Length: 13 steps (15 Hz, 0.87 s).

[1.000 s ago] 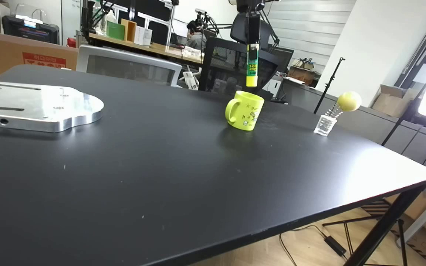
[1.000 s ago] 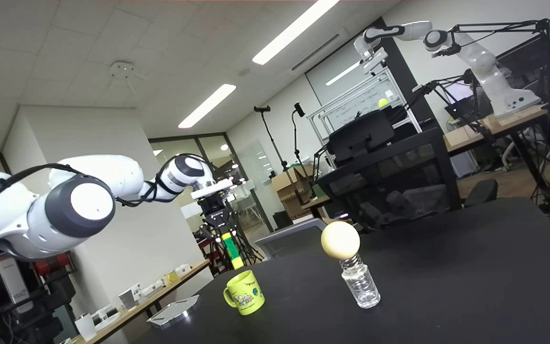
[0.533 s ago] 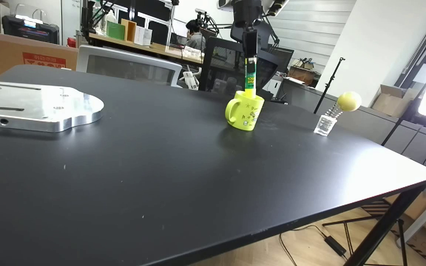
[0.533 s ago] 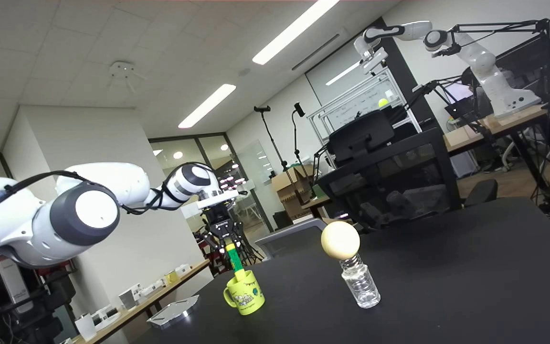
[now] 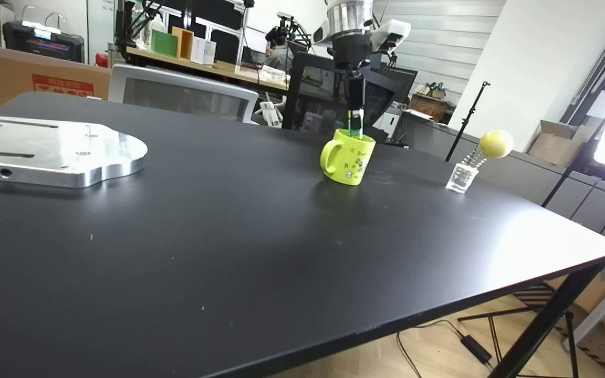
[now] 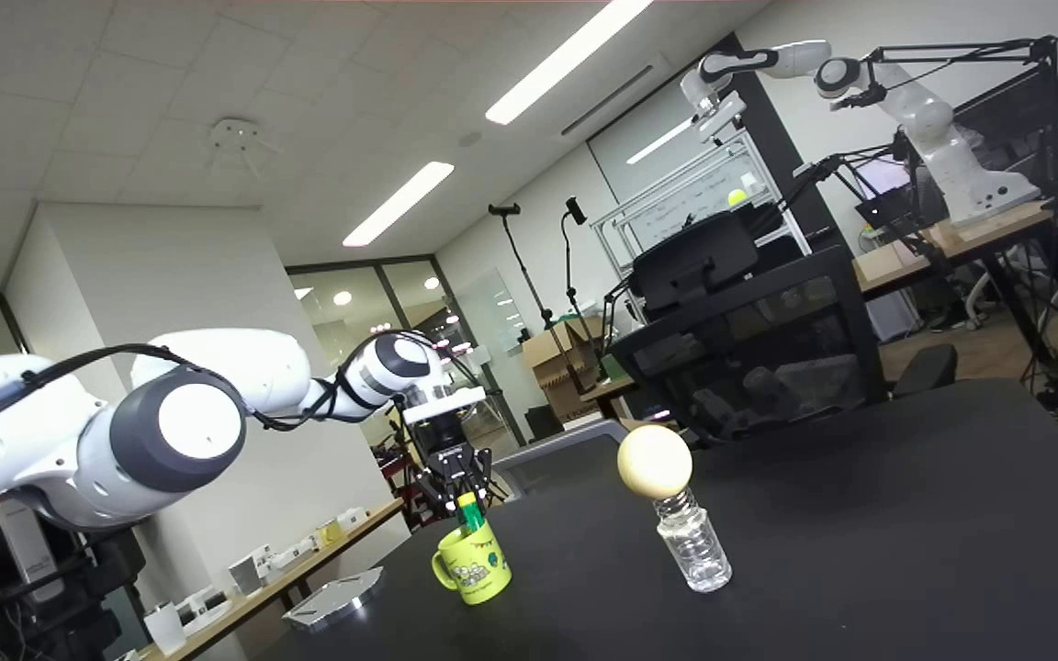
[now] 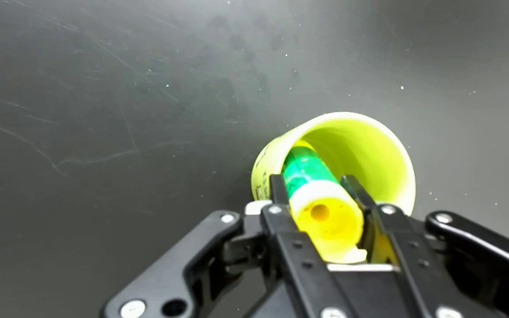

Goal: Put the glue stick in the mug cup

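The mug cup, lime yellow-green with printed drawings, stands upright on the dark table in both exterior views [image 5: 347, 160] [image 6: 474, 567]. In the wrist view its open mouth [image 7: 376, 154] faces up to me. The glue stick [image 7: 306, 170], with a green label and yellow ends, is between my fingers, its lower part inside the mug, near one side of the wall. It also shows in both exterior views [image 5: 355, 133] [image 6: 471, 516]; its lower end is hidden by the mug. My gripper [image 7: 313, 179] is shut on its upper part, fingertips about at the mug's rim.
A silver metal plate [image 5: 55, 149] lies on the table [image 5: 202, 236] on the mug's handle side. A small clear holder [image 5: 461, 177] with a yellow ball [image 5: 496, 144] stands on the other side. A black office chair [image 6: 768, 340] is by the table edge.
My gripper has come down with the glue stick in it. The stick was above the mug, then at its rim, and now its lower part is inside. The mug has hardly moved.
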Tool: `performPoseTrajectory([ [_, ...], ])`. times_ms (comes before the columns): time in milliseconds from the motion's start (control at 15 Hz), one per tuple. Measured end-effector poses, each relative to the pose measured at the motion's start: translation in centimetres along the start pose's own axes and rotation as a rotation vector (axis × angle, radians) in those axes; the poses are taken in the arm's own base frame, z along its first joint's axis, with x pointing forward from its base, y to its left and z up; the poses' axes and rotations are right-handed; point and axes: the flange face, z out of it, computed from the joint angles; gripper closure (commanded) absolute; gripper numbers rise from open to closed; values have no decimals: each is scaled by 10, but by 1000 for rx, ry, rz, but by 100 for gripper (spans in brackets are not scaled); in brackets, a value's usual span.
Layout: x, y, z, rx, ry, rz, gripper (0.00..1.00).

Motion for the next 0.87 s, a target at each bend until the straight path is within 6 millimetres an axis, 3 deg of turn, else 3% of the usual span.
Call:
performPoseTrajectory([
  [200,-4,7,1,3,19,6,20],
  [400,-5,11,-10,-21,58,9,2],
  [867,-13,6,-72,-106,154,6,0],
])
